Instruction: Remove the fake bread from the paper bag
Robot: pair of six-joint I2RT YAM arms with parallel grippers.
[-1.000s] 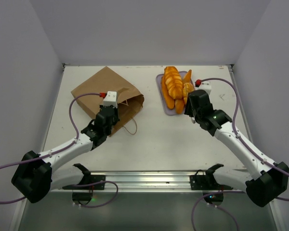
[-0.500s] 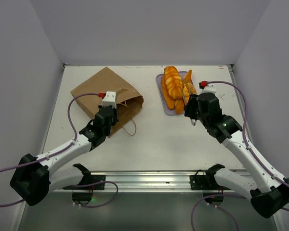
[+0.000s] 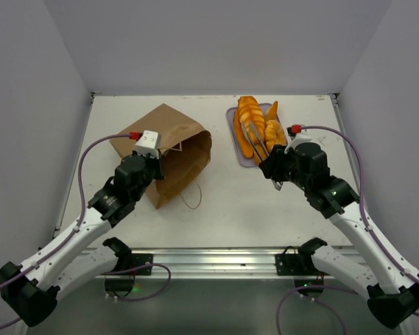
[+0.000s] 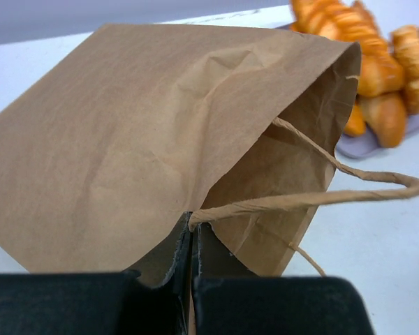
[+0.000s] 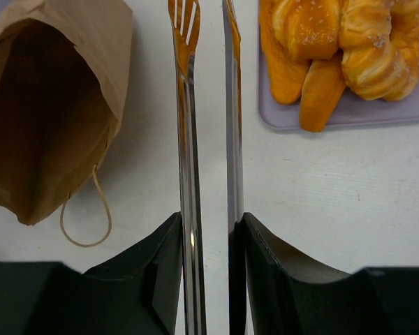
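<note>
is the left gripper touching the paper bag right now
Touching. The left wrist view shows the left gripper shut on the rim of the paper bag, paper pinched between its fingers.

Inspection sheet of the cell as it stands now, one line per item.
Surface: white table, no spills seen.
Job's things: fake bread piled on a lavender tray. The paper bag lies on its side, mouth open; no bread seen in the part of its inside that shows.
Clutter: nothing seen.
Grippers: left gripper is shut on the bag's rim. Right gripper is holding metal tongs, which point out ahead of it.
Cables: purple cables arc from both wrists and loop by the bases; none touches the bag or tray.
Surroundings: plain pale walls on three sides, metal rail at the near edge.
</note>
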